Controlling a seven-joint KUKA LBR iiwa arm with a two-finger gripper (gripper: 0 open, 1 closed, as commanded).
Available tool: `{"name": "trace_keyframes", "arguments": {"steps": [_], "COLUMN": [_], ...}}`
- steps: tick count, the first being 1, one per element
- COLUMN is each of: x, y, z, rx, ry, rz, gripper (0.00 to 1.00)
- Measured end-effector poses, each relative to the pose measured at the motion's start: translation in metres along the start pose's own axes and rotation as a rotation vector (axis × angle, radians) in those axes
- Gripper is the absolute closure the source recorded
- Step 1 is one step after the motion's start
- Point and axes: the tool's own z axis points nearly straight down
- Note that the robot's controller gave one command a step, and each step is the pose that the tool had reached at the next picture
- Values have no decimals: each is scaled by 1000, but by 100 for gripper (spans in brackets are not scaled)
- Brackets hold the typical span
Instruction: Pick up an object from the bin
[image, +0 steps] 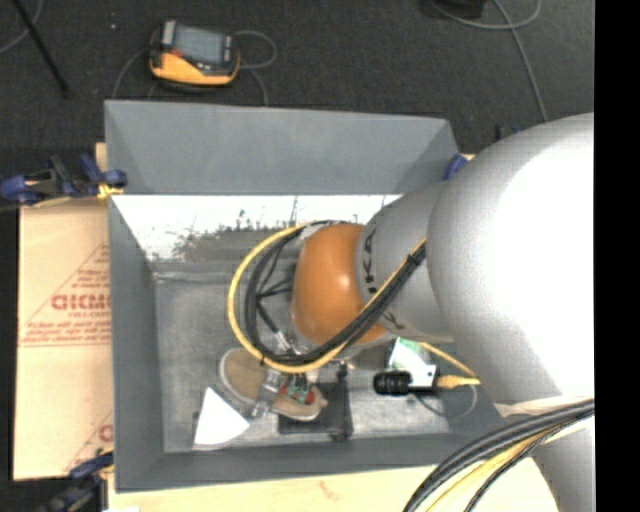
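Observation:
My gripper (283, 378) is low in the bin's front half, just under the orange wrist cover. It sits over a brown oval flat thing (238, 378) and a small brown piece with red and green marks (300, 402). The cover and cables hide much of it, so I cannot tell how its jaws stand or whether anything is between them. A white triangular piece (218, 420) lies to the front left of the gripper. A dark flat block (335, 412) lies just to its right.
A black cylinder (393, 382) with a white and green part (412, 358) lies right of the gripper, under the arm. The arm and its yellow and black cables cover the bin's middle and right. Bare bin floor shows at the left.

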Motion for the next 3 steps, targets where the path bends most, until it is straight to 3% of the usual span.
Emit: {"name": "trace_keyframes", "arguments": {"steps": [3], "x": [0], "y": [-1], "z": [-33], "rx": [5], "ry": [3], "rz": [-3], "gripper": [100]}}
